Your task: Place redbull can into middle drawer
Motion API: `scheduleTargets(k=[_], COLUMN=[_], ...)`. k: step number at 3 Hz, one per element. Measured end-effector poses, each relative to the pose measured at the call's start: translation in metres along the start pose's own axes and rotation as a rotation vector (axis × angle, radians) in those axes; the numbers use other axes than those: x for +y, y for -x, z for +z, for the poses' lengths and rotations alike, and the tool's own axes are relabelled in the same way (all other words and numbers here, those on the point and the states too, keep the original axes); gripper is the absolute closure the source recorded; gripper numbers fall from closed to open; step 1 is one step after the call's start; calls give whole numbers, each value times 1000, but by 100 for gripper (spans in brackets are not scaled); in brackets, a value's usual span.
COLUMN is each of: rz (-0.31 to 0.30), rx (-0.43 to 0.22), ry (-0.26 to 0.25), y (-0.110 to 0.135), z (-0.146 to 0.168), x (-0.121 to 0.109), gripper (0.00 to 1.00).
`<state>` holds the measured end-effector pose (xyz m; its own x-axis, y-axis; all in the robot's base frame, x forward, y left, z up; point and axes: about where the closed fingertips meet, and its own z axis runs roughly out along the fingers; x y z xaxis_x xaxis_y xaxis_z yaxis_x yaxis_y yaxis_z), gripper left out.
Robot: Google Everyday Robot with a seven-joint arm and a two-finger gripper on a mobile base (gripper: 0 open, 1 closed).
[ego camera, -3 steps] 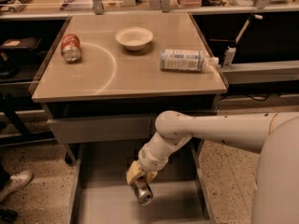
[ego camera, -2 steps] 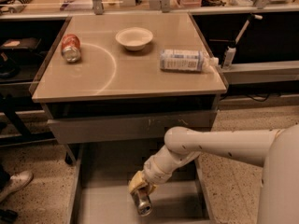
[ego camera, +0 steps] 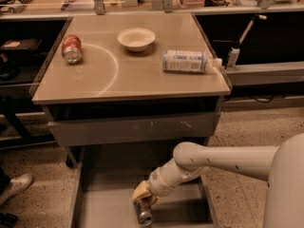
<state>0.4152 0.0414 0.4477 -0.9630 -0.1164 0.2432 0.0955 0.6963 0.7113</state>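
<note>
The redbull can is slim and silver, with its shiny top facing the camera. It lies tilted low over the floor of the open middle drawer, near the drawer's front. My gripper reaches down from the right on a white arm and is shut on the redbull can, its yellowish fingers clamped on the can's upper end. I cannot tell whether the can touches the drawer floor.
On the table top lie a stouter red can at the left, a white bowl in the middle and a plastic bottle on its side at the right. A scratched drawer front sits above. A shoe is at the left.
My gripper has moved down and towards the drawer's front with the can, lowering it closer to the drawer floor. The things on the table have not moved.
</note>
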Motion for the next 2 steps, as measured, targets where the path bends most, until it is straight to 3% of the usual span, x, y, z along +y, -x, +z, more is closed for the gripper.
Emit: scheduleTargets(k=[2], rz=[2], rx=[-48], ry=[16], y=[7], z=[-2], x=[4], gripper=[100])
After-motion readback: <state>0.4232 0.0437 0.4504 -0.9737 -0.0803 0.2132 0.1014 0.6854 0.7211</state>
